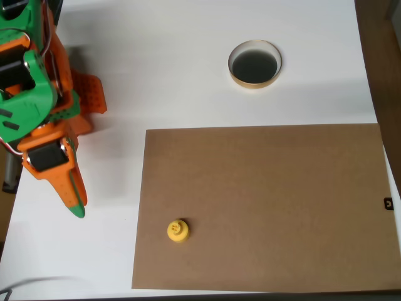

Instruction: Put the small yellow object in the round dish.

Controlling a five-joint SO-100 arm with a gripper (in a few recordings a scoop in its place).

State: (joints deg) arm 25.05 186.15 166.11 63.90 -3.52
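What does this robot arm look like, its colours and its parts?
In the overhead view, the arm is plastic in bright orange and green blocks, with black rectangular parts set into it. The gripper narrows to a long orange finger with a green tip. Its jaws look pointed, like a beak. A ribbed orange piece juts out beside it, and thin cables run along the upper part.

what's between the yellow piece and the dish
Nothing stands between them in the overhead view: just bare brown board, then white table, from the yellow piece to the dish.
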